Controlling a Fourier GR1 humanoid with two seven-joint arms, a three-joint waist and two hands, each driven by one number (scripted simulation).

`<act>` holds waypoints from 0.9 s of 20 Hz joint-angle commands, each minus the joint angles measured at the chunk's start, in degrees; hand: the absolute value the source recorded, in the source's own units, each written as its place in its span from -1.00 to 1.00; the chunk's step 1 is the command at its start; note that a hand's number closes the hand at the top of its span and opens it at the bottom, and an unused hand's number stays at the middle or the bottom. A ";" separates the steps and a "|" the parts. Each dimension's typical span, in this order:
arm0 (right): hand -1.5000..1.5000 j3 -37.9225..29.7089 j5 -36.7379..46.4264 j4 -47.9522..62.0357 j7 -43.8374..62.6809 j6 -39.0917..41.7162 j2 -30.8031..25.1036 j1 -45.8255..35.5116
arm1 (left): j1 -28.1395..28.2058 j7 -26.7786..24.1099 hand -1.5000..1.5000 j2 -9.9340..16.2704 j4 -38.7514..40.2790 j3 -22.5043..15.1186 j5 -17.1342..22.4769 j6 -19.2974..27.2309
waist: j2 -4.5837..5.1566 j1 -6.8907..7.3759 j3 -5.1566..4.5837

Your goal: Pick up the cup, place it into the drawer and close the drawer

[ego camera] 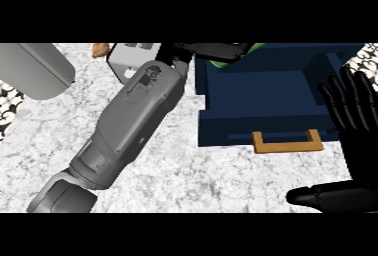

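While the left hand (210, 50) reaches to the far edge of the blue drawer (258, 90), its dark fingers curl round a green cup (235, 60), which sits just under them at the drawer's back left corner; only a green sliver of the cup shows; the drawer stands open, its wooden handle (288, 142) facing near, its inside otherwise dark blue; the right hand (353, 107) rests with fingers straight at the right edge.

The marbled bench (221, 175) is being lit evenly and brightly from above. Only faint, soft shadows are being cast. The open navy drawer (266, 100) is being left darker inside. No glare is being seen.
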 commanded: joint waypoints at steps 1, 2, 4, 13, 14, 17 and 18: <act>-1.00 -0.53 -0.85 1.26 0.62 -0.21 -0.05 -1.55 | -3.21 -2.49 1.00 -0.01 7.04 -3.09 5.14 1.08 | 0.19 -0.74 0.01; -1.00 -0.44 -0.42 -0.41 0.53 0.97 -1.20 -0.16 | -1.40 -1.76 1.00 -0.01 5.21 -7.25 6.55 2.50 | 0.01 -0.79 0.01; -1.00 0.65 0.97 0.54 -1.46 -0.72 1.11 -0.28 | -3.60 -4.20 1.00 -0.01 10.76 -6.16 5.05 -0.14 | 0.30 -0.88 0.01; -1.00 -0.30 -1.71 1.86 -0.02 1.57 -0.91 -2.29 | -7.83 -1.87 1.00 -0.01 12.98 -16.41 11.88 3.96 | 0.48 -2.36 0.04; -1.00 -0.43 -2.15 3.68 -1.11 1.81 -0.47 -2.63 | -4.89 -2.38 1.00 -0.01 11.05 -20.36 12.90 6.18 | 0.67 -3.52 0.08; -1.00 0.95 -0.43 0.64 0.78 -0.14 0.27 -3.43 | -8.77 -0.54 1.00 -0.01 17.88 -19.81 10.54 3.15 | 0.71 -2.67 0.03; -1.00 2.15 -0.89 2.25 -2.74 2.51 0.78 -0.02 | -6.86 -0.22 1.00 -0.01 14.33 -23.52 11.47 7.90 | 0.82 -4.37 0.12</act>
